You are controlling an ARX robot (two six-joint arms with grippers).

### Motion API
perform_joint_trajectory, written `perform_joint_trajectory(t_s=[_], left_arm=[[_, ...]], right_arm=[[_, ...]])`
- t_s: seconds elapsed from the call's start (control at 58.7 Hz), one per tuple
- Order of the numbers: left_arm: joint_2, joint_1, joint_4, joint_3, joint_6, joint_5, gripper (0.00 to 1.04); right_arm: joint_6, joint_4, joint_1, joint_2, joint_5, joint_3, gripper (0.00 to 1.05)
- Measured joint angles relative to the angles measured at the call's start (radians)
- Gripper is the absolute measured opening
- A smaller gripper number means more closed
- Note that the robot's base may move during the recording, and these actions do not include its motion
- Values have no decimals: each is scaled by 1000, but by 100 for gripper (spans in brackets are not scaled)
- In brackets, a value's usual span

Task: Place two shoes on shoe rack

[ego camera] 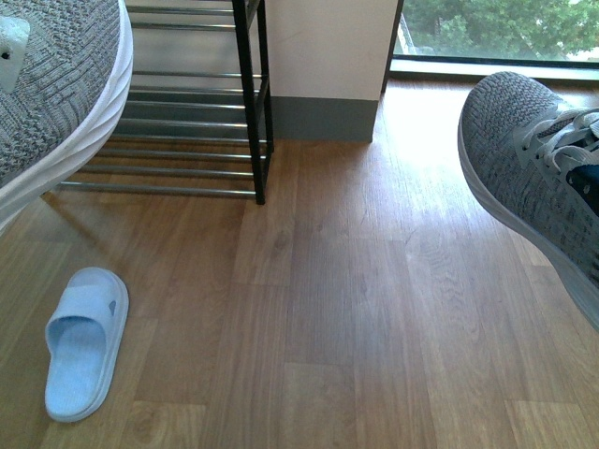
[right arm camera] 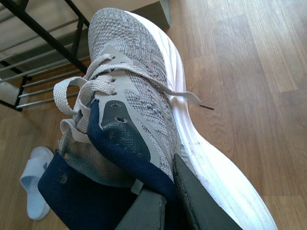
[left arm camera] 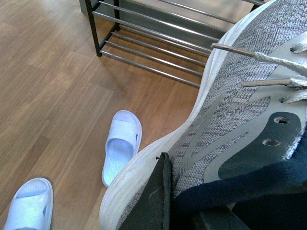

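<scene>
The left end effector (left arm camera: 187, 208) grips the left shoe (ego camera: 56, 103) by its navy collar near the shoe rack (ego camera: 187, 122), the right end effector (right arm camera: 168, 201) likewise holds the right shoe (ego camera: 529, 178) above the floor (ego camera: 374, 327), both likely light, soft-knit, stiff-soled, best held there.

The wood-plank floor (ego camera: 356, 309) carries a shoe rack (ego camera: 260, 150) standing at the far left by the wall, and a pale blue slipper (ego camera: 84, 341) lying flat at the near left, apart from the rack, with a second slipper (left arm camera: 29, 206) near it.
</scene>
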Motion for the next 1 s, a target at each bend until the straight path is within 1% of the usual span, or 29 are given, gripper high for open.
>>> perform_joint_trajectory(t_s=[1.005], left_arm=[[1, 0, 0, 0, 5, -6, 2]], right_arm=[[0, 0, 0, 0, -3, 0, 1]])
